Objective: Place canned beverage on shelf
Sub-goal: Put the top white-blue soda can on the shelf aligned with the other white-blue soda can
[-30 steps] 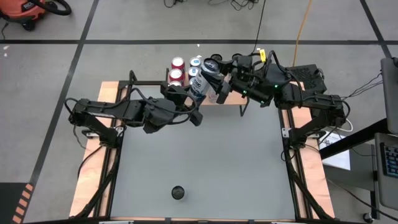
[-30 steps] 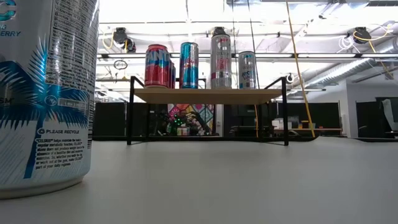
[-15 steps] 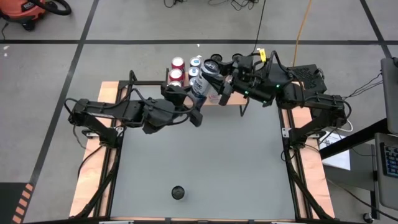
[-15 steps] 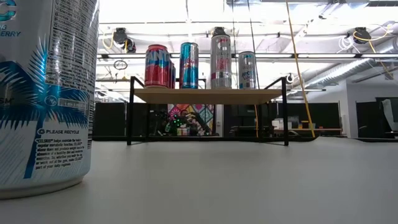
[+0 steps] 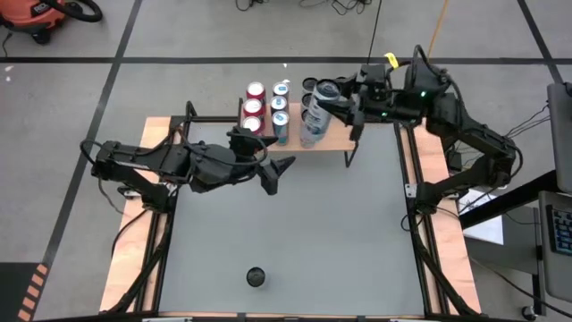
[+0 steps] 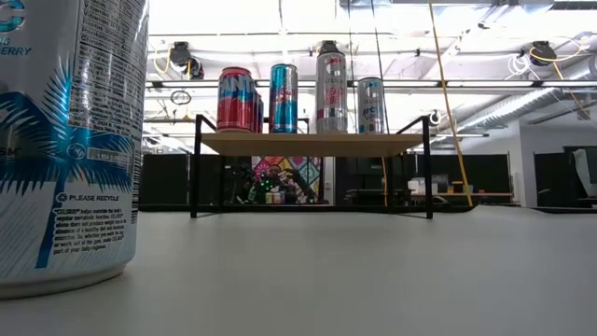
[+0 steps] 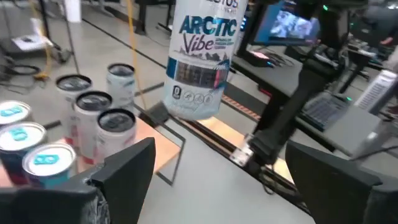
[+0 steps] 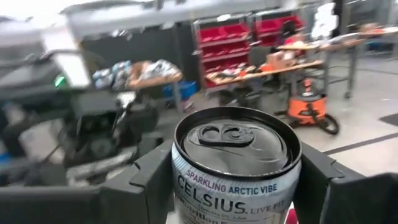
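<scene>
A silver and blue can (image 5: pixel 315 114), labelled Arctic Vibe (image 7: pixel 200 59), hangs in the air over the right part of the shelf (image 5: pixel 332 139), with my right gripper (image 5: pixel 338 105) shut on it. The shelf's wooden top (image 6: pixel 312 143) carries several upright cans (image 5: pixel 268 103), which stand on their bases. My left gripper (image 5: pixel 273 154) stands open just in front of the shelf, a little toward the table's near edge from the held can. Its fingers (image 7: pixel 127 168) have nothing between them. My right gripper pinches the can's upper wall (image 8: pixel 186 186), just under the top rim, between its two fingers, one on each side. The fingers come about level from the table's right side. The can hangs lifted clear of the shelf, nearly upright, its lid (image 8: pixel 233 142) up.
Another can (image 5: pixel 256 276) stands alone near the table's front edge and fills the left of the low view (image 6: pixel 70 140). The grey tabletop (image 5: pixel 340 233) lies open between it and the shelf. Beyond the shelf are the room's floor and cables.
My right gripper has carried the can toward the table's far right, over the shelf's right part. My left gripper has come away from the can, drawn back toward the near edge and rolled somewhat.
</scene>
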Motion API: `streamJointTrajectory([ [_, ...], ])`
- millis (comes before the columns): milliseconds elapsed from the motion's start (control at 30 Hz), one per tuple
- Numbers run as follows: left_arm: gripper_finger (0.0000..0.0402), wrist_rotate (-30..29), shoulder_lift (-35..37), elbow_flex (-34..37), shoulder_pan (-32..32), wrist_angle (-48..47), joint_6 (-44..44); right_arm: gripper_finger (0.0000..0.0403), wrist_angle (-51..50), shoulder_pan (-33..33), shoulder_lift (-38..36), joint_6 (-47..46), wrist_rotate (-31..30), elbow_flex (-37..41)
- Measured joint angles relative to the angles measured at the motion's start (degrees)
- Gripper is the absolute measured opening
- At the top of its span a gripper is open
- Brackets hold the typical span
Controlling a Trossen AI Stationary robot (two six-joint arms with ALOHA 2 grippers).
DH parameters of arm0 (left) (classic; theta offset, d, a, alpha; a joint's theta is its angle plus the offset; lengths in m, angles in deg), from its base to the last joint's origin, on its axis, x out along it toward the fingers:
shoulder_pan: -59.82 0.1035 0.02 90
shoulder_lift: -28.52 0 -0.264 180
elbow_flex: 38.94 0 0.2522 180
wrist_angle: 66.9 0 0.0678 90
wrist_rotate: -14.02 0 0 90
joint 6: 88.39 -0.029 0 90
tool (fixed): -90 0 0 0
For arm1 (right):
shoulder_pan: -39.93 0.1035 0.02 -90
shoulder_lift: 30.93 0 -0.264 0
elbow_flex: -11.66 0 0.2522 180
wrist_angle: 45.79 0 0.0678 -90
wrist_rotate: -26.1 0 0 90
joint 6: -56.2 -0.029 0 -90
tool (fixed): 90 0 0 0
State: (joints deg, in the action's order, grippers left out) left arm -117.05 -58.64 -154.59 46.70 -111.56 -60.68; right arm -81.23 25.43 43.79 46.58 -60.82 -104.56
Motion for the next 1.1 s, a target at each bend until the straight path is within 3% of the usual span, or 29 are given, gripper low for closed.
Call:
streamJointTrajectory([
  [333, 0.036, 9.4, 0.5, 0.0, 0.0, -3.6, 4.8, 0.0209, -7.1, -14.2, -1.4, 2.1, 29.8, 0.0],
  [633, 0.036, 11.6, 0.5, 0.0, 0.0, -8.6, 11.1, 0.021, -9.5, -25.9, -1.5, 6.6, 48.7, 1.5],
  [900, 0.0361, 12.2, 0.5, 0.0, 0.0, -9.3, 14.6, 0.021, -10.2, -33.4, -1.5, 12.1, 62.1, 7.6],
  [1100, 0.0361, 12.2, 0.4, 0.0, -0.2, -9.2, 16.9, 0.021, -10.1, -37.9, -1.5, 17.7, 65.8, 15.0],
])
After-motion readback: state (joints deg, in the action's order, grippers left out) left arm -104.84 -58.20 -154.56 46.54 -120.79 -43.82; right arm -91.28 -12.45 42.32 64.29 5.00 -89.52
